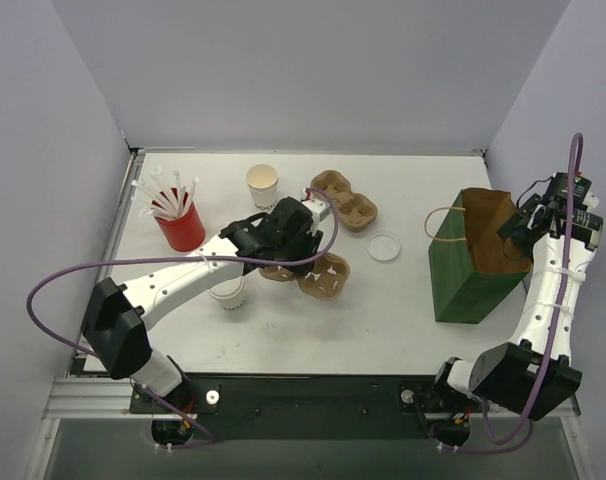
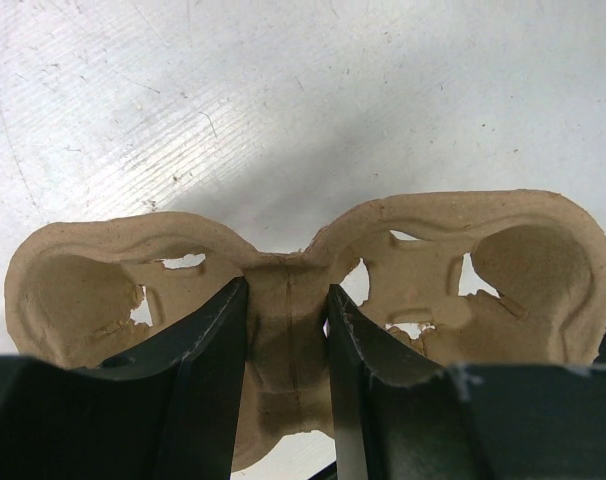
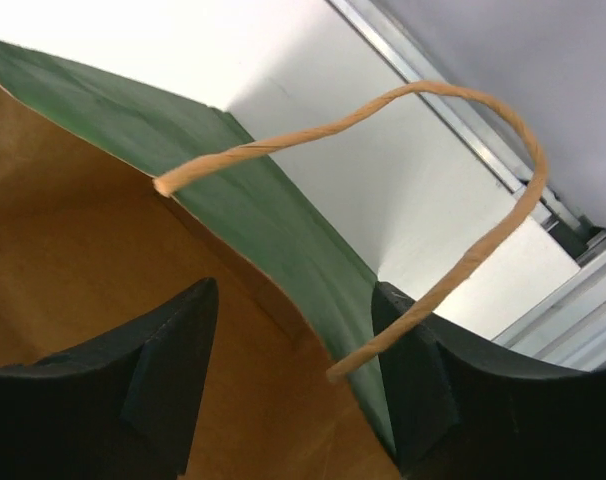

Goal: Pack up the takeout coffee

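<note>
The takeout coffee, a white paper cup (image 1: pixel 262 185) with a cream rim, stands upright at the back of the table, apart from both grippers. A second white cup (image 1: pixel 228 293) is partly hidden under my left arm. My left gripper (image 1: pixel 295 258) is shut on the middle ridge of a brown pulp carrier (image 1: pixel 321 275); in the left wrist view the gripper (image 2: pixel 288 292) pinches the ridge between the carrier's (image 2: pixel 523 270) two empty wells. My right gripper (image 1: pixel 515 238) is open, its fingers on either side of the green paper bag's (image 1: pixel 473 275) rim (image 3: pixel 283 260).
Another pulp carrier (image 1: pixel 345 200) lies at the back centre. A red cup of white straws (image 1: pixel 181 225) stands at the left. A flat white lid (image 1: pixel 385 246) lies between the carriers and the bag. The bag's twine handle (image 3: pixel 463 270) crosses my right finger.
</note>
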